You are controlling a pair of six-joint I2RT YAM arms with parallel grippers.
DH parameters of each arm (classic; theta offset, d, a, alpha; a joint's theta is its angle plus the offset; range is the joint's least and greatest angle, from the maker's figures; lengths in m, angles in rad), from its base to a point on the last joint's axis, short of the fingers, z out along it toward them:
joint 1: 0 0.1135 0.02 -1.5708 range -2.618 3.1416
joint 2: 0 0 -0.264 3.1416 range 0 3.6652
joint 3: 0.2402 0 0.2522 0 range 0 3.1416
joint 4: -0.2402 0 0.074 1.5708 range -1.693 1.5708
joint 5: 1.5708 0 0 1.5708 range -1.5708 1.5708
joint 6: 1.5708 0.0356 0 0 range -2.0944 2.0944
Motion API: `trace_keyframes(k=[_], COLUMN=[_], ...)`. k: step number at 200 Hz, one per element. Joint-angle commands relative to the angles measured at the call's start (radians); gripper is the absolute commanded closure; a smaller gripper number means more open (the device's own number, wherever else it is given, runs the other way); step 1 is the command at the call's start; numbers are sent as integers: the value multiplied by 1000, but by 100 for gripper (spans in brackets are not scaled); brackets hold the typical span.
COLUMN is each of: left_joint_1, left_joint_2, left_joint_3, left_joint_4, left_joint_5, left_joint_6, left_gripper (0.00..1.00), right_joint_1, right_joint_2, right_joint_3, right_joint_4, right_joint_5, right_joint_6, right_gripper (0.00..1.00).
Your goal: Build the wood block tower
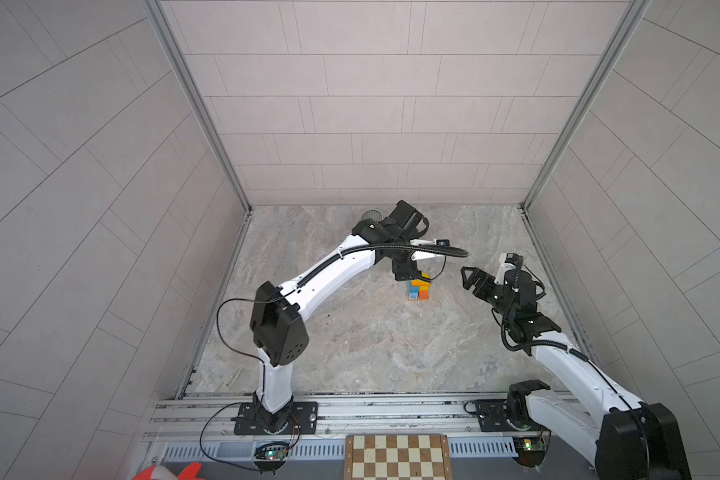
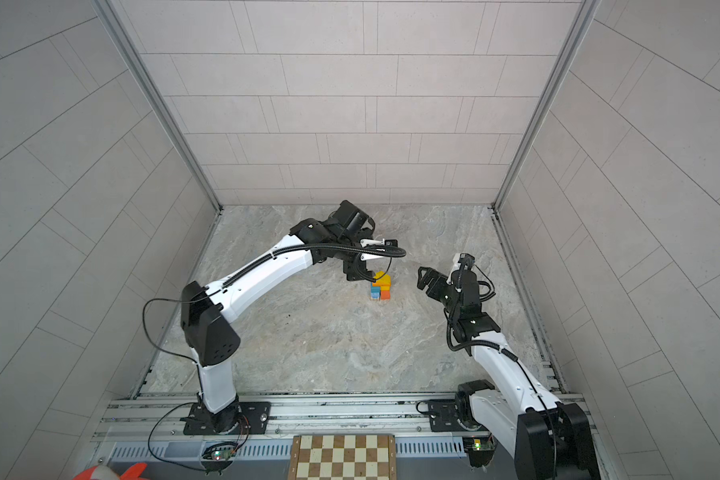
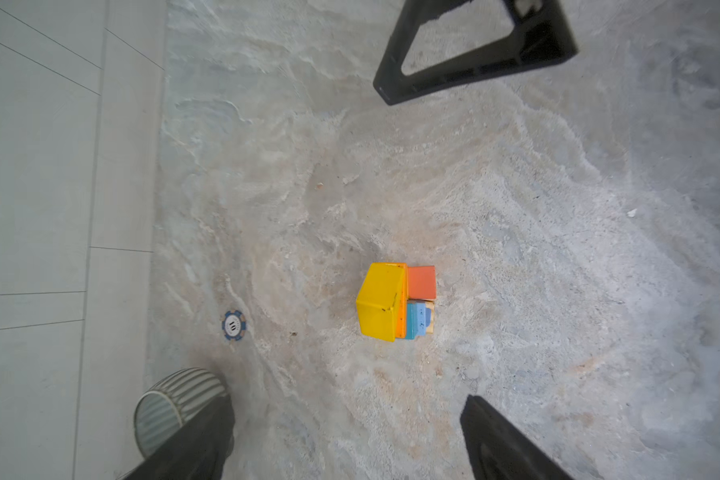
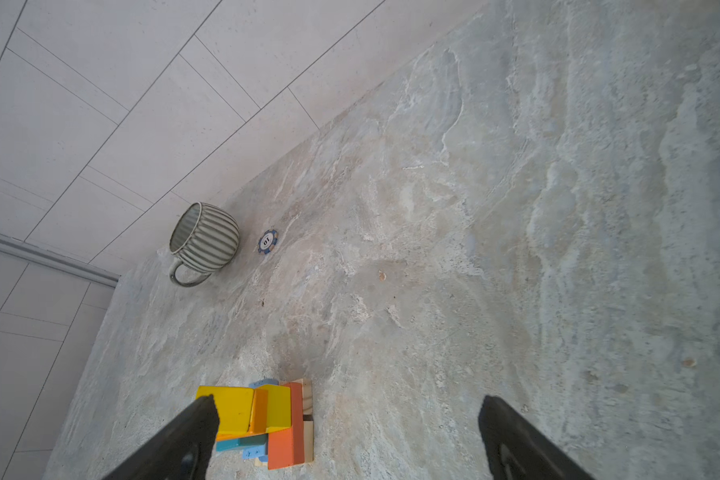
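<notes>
The wood block tower (image 3: 395, 301) stands on the desk (image 3: 516, 208), directly under the left pincer (image 3: 348, 399), whose jaws are spread wide with nothing between them. The right pincer (image 4: 348, 399) is also spread and empty, near the tower on its other side.

I judge the blocks to be light, stiff and rather smooth from the paint. They only rest on each other, so a small sideways push could topple the pile. The yellow block (image 3: 381, 301) on top seems to reach out past the blocks below. A hold should come from above, on two flat opposite sides and not on its sloped face.

In the left wrist view this block hides part of the layers under it. In both top views the left pincer covers at most a small part of the top of the tower. I cannot count the layers or read any letters.
</notes>
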Motion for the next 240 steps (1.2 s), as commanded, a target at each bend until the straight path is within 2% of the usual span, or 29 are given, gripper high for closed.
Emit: trace_keyframes(k=[1,26,60,68,84,109,125,138,145,166,189,217,240], left_joint_1=[-3,18,129,162,225,280,311,339,370,503,614,652,653], left_joint_2=[-124,-335,-653,-738,-867,-979,-971,-910,-871,-809,-766,-660,-584], left_joint_3=[-109,-312,-609,-697,-837,-932,-942,-930,-922,-956,-1005,-1031,-1049], left_joint_4=[92,233,369,446,575,571,463,327,262,221,292,397,485], left_joint_5=[-11,-43,1,-36,-147,-363,-526,-707,-758,-691,-636,-648,-650], left_joint_6=[-57,-150,-299,-358,-534,-759,-893,-1027,-1092,-1163,-1141,-1003,-995], left_gripper=[8,8,5,0,0,0,0,0,0,0,0,0,0], right_joint_1=[-5,-5,-5,-5,-4,-4,-4,-5,-5,-4,-5,-5,-4], right_joint_2=[-43,-89,-141,-148,-159,-176,-190,-208,-220,-226,-211,-225,-189], right_joint_3=[58,124,173,179,186,173,153,114,97,55,19,-86,-184], right_joint_4=[-138,-237,-280,-291,-311,-318,-318,-304,-291,-275,-266,-114,108], right_joint_5=[37,30,23,31,43,31,46,72,86,130,224,321,362], right_joint_6=[-51,-97,-188,-214,-258,-272,-267,-266,-272,-348,-397,-418,-444], right_gripper=[0,0,1,1,1,1,0,0,1,1,1,0,1])
